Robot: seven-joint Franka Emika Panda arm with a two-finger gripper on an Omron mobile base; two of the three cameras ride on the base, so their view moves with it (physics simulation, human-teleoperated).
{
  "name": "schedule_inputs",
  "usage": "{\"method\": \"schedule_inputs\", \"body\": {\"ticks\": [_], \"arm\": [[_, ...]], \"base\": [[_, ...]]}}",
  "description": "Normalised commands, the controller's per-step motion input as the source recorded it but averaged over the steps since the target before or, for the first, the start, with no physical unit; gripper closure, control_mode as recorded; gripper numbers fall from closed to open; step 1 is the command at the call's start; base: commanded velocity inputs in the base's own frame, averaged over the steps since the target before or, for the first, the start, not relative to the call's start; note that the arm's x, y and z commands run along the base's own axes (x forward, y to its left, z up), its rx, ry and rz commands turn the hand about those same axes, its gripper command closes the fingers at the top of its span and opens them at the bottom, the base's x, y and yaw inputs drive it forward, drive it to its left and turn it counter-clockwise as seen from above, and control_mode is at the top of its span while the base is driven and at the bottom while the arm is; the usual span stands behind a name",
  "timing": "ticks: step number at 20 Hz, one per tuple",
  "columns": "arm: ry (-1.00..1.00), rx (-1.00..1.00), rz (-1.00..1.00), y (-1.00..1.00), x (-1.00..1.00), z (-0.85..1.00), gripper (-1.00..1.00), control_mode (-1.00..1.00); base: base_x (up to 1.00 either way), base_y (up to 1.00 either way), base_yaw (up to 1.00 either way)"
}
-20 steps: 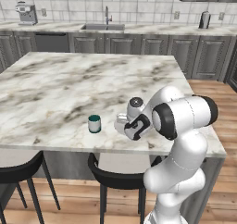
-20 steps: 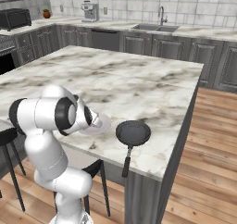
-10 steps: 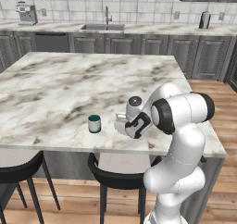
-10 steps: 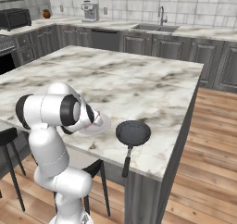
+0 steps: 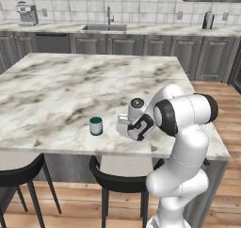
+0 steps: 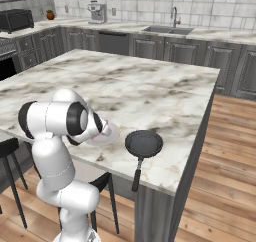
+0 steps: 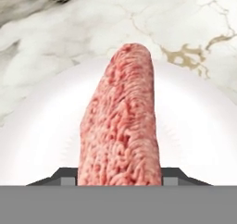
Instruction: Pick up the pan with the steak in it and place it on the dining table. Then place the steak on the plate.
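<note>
The plate point(image 7: 194, 126) has bare white rim at 3 and 9 o'clock of the steak point(image 7: 122, 121). The cup point(image 5: 96, 126) stands near at 9 o'clock of the hand, the pan point(image 6: 144, 143) just beside at 3; the table point(image 5: 70, 90) lies open at 12.

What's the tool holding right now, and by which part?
The steak, gripped at its near end between the fingertips, hanging over the plate.

I stand in a home kitchen. Dark grey cabinets point(image 5: 155, 45) run under a marble counter along a white tiled wall, with a sink and faucet point(image 5: 108, 20), a coffee machine point(image 5: 27, 13) and a black microwave point(image 6: 17, 20). Before me a big marble island point(image 5: 70, 90) has black stools point(image 5: 19, 180) tucked under, over a wood plank floor point(image 6: 220, 151).
</note>
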Motion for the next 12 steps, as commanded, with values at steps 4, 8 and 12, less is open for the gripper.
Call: {"method": "schedule_inputs", "body": {"ticks": [4, 8, 12], "arm": [[-0.03, 0.06, 0.0, -0.06, 0.06, 0.12, -1.0, -1.0], [0.0, 0.06, 0.0, -0.04, 0.08, 0.16, -1.0, -1.0], [0.0, 0.04, 0.0, -0.01, 0.03, 0.28, -1.0, -1.0]], "base": [[0.0, 0.0, 0.0], [0.0, 0.0, 0.0], [0.0, 0.0, 0.0]]}}
